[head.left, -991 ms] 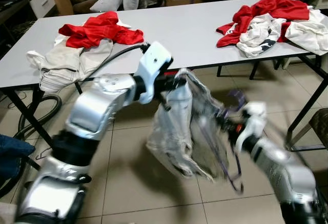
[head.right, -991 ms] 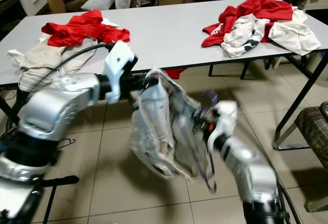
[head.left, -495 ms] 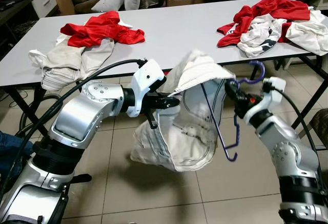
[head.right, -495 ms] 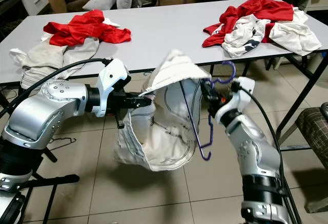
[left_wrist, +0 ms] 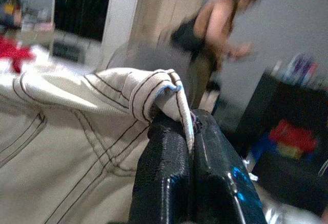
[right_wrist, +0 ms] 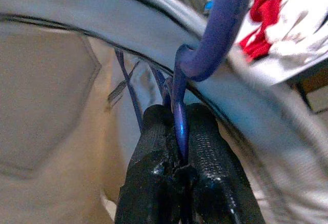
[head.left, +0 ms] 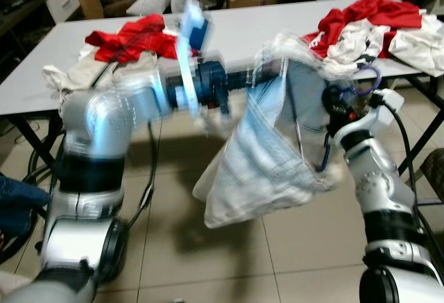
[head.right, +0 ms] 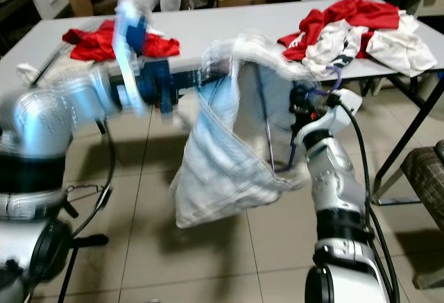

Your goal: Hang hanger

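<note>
The left pincer (left_wrist: 187, 147) is clenched on a folded hem of the pale garment (head.left: 267, 157). The right pincer (right_wrist: 179, 147) is clamped on the wire of the purple hanger (right_wrist: 215, 39), whose hook sits just above it. Garment and hanger hang between the two arms, above the tiled floor (head.left: 298, 247), before the front edge of the grey counter (head.right: 229, 29), which carries heaps of red and white clothes (head.left: 371, 26).
</note>
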Available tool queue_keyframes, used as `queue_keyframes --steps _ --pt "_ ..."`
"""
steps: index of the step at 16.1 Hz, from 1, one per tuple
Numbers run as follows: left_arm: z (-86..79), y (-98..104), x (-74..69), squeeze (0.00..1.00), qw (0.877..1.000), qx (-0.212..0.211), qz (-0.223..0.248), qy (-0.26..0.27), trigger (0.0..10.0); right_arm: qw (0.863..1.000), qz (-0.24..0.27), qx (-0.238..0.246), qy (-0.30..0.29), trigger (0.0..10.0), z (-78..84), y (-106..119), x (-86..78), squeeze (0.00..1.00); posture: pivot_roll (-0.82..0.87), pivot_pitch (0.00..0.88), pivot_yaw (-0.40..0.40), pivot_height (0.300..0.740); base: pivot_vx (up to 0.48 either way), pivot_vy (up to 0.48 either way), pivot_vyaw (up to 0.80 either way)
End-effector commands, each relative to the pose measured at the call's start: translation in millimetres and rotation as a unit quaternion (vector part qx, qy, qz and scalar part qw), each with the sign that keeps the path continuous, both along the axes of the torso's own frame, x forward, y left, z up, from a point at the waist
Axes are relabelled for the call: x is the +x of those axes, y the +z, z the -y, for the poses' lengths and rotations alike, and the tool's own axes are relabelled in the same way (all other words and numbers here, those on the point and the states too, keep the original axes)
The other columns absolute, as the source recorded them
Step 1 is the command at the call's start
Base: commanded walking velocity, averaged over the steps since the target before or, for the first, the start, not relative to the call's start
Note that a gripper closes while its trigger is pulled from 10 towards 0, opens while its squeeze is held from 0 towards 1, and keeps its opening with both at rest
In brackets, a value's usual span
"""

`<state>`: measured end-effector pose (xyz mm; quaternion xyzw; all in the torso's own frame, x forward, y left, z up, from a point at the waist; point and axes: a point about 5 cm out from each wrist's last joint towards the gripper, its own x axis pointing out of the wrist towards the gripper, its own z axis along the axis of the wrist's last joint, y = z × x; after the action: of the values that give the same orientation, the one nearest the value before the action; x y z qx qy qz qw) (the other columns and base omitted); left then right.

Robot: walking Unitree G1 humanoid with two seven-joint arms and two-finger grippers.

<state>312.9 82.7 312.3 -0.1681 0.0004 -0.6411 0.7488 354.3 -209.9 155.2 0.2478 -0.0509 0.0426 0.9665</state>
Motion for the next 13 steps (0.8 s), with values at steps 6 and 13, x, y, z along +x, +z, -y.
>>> queue_keyframes --steps 6,13 --pt "-12.4 58.9 14.4 0.00 0.980 -0.185 -0.063 0.032 0.0 0.997 0.047 -0.004 -0.065 10.0 -11.9 -27.3 -12.2 0.00 0.02 0.000 0.076 0.740 0.000 0.000 0.00" --pt "-76.2 33.8 80.9 0.00 0.902 -0.123 -0.087 0.404 0.0 0.978 -0.114 -0.165 0.062 10.0 -25.2 -69.6 -76.5 0.00 0.00 0.000 0.076 0.740 0.000 0.000 0.00"
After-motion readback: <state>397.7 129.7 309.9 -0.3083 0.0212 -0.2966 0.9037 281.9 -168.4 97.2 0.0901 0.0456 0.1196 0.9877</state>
